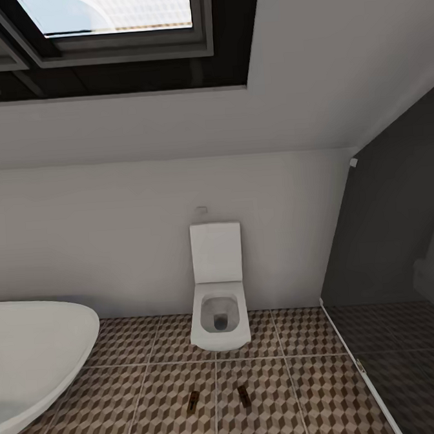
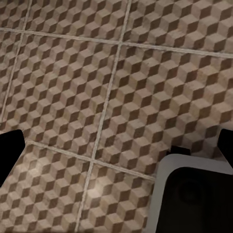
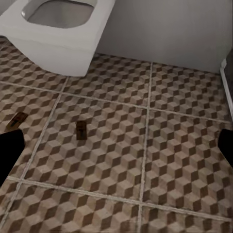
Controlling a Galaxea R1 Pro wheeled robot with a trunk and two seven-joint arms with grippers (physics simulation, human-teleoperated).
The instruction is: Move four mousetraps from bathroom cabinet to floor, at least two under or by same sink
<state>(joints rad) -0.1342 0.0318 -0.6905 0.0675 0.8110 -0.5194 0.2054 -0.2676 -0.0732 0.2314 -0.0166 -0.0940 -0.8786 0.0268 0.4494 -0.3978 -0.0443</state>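
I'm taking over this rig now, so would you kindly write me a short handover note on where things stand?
Left claw: open, holding nothing, over bare floor tiles.
Right claw: open, holding nothing, facing the toilet.
Two mousetraps lie on the bathroom floor in front of the toilet: one left of a grout line, the other right of it. The bathtub is at the left.
Done: two traps are on the floor.
Left: two more traps to place; two must sit by the sink.

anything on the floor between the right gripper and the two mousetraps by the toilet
Nothing visible. In the right wrist view, bare bathroom floor runs up to both mousetraps, one and the other. The toilet stands beyond them, not in the path.
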